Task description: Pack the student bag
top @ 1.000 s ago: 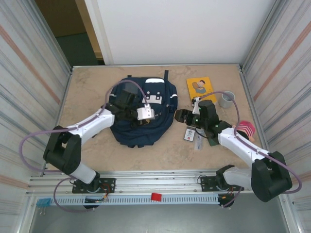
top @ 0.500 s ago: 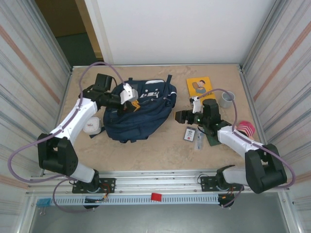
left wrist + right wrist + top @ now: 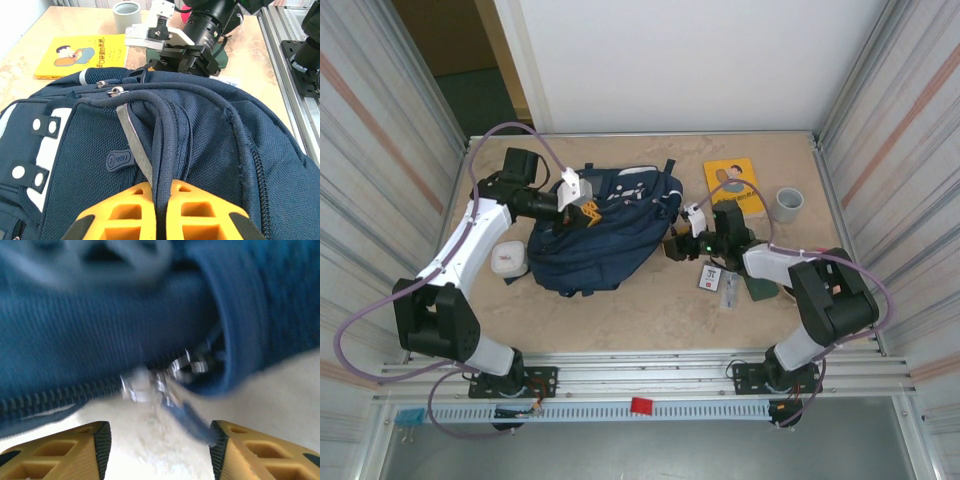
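Student bag point(image 3: 605, 235) lay on table, left of centre. Left gripper point(image 3: 161, 200) clamped on dark fabric edge of bag opening; right gripper point(image 3: 159, 436) jaws apart around zipper pull point(image 3: 134, 384) — risk: closing on fabric instead of pull, or edge slipping under tug

Bag point(image 3: 610, 245) left of book point(image 3: 735, 186); cup point(image 3: 786, 204) rightmost

- We see the backpack point(image 3: 210, 135) as navy cloth in a rough, matt mesh weave.
- Its zip pull point(image 3: 116, 90) looks to us like shiny metal.
- The left gripper point(image 3: 160, 190) has matt orange-yellow plastic fingers point(image 3: 200, 210).
- The book point(image 3: 80, 55) has a smooth yellow paper cover.
- The table point(image 3: 650, 320) looks to us like smooth marbled stone.
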Controlling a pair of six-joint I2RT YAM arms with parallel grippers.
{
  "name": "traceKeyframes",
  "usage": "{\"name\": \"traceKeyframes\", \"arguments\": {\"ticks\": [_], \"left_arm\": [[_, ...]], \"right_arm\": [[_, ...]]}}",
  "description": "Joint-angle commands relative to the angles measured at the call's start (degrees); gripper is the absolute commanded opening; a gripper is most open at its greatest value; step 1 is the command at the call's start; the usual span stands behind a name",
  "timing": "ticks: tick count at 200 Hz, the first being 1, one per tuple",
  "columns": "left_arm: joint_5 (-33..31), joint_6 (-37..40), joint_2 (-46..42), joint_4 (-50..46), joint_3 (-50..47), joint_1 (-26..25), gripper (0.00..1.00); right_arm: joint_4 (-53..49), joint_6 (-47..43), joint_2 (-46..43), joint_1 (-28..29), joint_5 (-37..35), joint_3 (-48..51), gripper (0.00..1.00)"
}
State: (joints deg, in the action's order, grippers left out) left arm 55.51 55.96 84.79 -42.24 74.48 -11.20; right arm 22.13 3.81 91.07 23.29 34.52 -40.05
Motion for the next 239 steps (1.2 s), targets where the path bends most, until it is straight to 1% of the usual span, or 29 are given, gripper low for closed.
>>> {"name": "traceKeyframes", "arguments": {"ticks": [1,24,46,58,76,107,134,147,190,210,239], "left_arm": [[6.5,1.69,-4.03,1.26,2.61,0.57,0.0],[5.55,0.51,-4.25,3.02,1.69,0.92,0.0],[2.47,-2.12,-4.44,6.52,0.28,0.92,0.0],[0.36,-3.83,-4.77,8.78,-0.8,0.87,0.0],[-2.87,-6.49,-5.52,12.81,-2.8,0.92,0.0],[-8.59,-10.32,-6.84,18.38,-5.45,0.92,0.0],[-13.11,-12.68,-7.03,19.88,-5.75,0.57,0.0],[-12.32,-12.6,-7.38,20.25,-6.13,0.48,0.0],[-7.41,-11.84,-8.41,21.67,-7.6,0.56,0.0],[-5.74,-11.84,-8.57,21.83,-7.59,0.57,0.0],[-5.07,-11.84,-8.77,21.94,-7.64,0.67,0.0]], "right_arm": [[5.25,-2.92,1.97,0.12,2.28,-2.38,0.49],[4.6,-3.89,1.86,0.06,3.0,-2.68,0.32],[1.89,-4.88,0.53,-0.08,3.6,-2.33,0.14],[0.64,-5.25,-0.37,-0.08,3.98,-2.17,0.07],[-1.28,-6.05,-1.6,-0.06,4.16,-2.06,0.0],[-5.85,-7.5,-3.96,-0.07,3.64,-3.11,0.0],[-12.02,-8.88,-5.65,1.31,2.6,-5.36,0.0],[-13.63,-9.03,-6.17,1.93,3.39,-5.93,0.03],[-14.09,-6.89,-4.09,1.67,11.89,-8.08,0.15],[-13.19,-5.93,-3.2,1.68,12.66,-8.64,0.2],[-11.57,-4.92,-2.9,0.86,12.93,-8.4,0.27]]}}
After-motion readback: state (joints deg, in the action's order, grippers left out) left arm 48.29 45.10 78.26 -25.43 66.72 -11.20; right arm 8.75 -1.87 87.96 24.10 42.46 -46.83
